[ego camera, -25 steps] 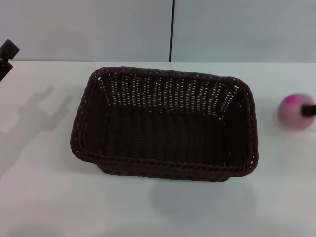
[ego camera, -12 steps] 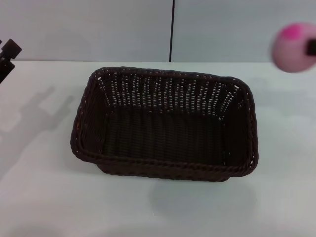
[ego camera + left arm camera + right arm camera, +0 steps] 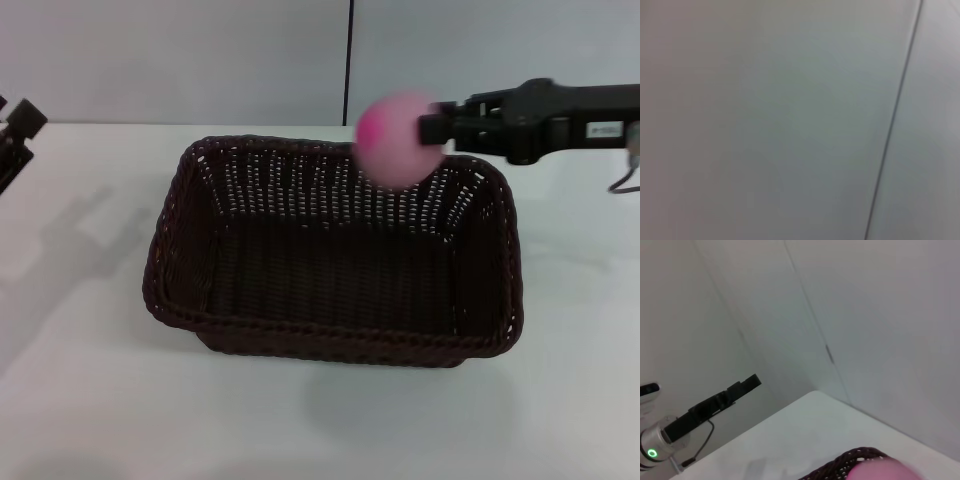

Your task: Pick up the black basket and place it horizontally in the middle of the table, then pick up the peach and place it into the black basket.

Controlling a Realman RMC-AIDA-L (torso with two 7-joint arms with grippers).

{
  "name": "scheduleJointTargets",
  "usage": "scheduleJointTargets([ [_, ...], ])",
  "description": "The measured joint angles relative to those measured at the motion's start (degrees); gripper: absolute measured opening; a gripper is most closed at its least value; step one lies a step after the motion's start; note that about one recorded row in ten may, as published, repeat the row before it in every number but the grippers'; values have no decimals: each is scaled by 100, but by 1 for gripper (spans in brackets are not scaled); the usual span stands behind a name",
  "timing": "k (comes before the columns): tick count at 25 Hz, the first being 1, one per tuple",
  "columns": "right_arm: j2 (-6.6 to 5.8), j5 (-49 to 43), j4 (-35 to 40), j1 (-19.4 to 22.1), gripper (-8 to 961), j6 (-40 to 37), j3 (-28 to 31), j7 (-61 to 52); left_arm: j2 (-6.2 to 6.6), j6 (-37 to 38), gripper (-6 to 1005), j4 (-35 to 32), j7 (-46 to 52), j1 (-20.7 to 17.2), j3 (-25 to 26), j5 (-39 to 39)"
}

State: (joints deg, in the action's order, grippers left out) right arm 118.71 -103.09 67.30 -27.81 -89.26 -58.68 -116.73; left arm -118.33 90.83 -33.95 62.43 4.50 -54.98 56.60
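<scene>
The black basket [image 3: 335, 250] lies lengthwise across the middle of the white table [image 3: 80, 380], open side up and empty. My right gripper [image 3: 432, 128] reaches in from the right and is shut on the pink peach [image 3: 395, 138], held in the air above the basket's far rim. The right wrist view shows a sliver of the peach [image 3: 885, 472] and a bit of the basket rim [image 3: 842, 469]. My left gripper [image 3: 15, 130] is parked at the far left edge; it also shows far off in the right wrist view [image 3: 722, 400].
A grey wall with a dark vertical seam [image 3: 348, 60] stands behind the table. The left wrist view shows only that wall and seam [image 3: 890, 125].
My right gripper has lifted the peach from the table at the right and carried it up and left, to above the basket's far rim. The basket and left arm stayed put.
</scene>
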Motion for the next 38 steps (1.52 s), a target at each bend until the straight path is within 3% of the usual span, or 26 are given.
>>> scheduleJointTargets([
  [2,-6,9,-529,-220,229,23,3,242,0,251,668,243,-432,24,2,3],
  [6,-6,-15,-844,-363,378,61,31,397,5,575,669,701,-960,158,138,-18],
  [10,13,20,-874,-210,465,132,322,643,22,724,670,1003,-1208,241,285,-26],
  [12,32,440,-1216,124,508,199,933,1325,16,730,670,1087,-1503,226,334,-28],
  [13,32,440,-1216,124,530,199,933,1325,11,736,671,1191,-1695,238,378,-28],
  [16,27,1599,-2175,514,595,124,1461,2738,8,752,670,1422,-2029,288,491,-28],
  [17,19,2536,-2972,786,620,-61,1709,4036,7,776,670,1697,-2336,354,674,-29],
  [18,19,2536,-2972,786,645,-61,1709,4036,7,784,670,1778,-2414,370,744,-28],
  [20,27,3469,-3848,1034,695,-331,1909,5411,7,789,669,1860,-2484,385,812,-29],
  [22,39,4664,-5253,1171,745,-802,2100,7261,-2,802,669,2086,-2726,412,1054,-28],
  [23,39,4664,-5253,1171,745,-802,2100,7261,-7,809,669,2180,-2831,417,1172,-28],
  [28,84,5590,-6815,1078,745,-1132,2178,9276,-19,856,667,2364,-3033,440,1404,-28],
  [29,87,5598,-6929,1052,745,-1132,2190,9388,-24,1048,667,2703,-3379,507,1725,-27],
  [32,87,5591,-7205,899,745,-1112,2198,9458,-27,1219,666,2977,-3754,544,1964,-27],
  [38,91,5547,-7273,819,745,-1130,2143,9458,-27,1189,665,3175,-3974,585,2091,-26],
])
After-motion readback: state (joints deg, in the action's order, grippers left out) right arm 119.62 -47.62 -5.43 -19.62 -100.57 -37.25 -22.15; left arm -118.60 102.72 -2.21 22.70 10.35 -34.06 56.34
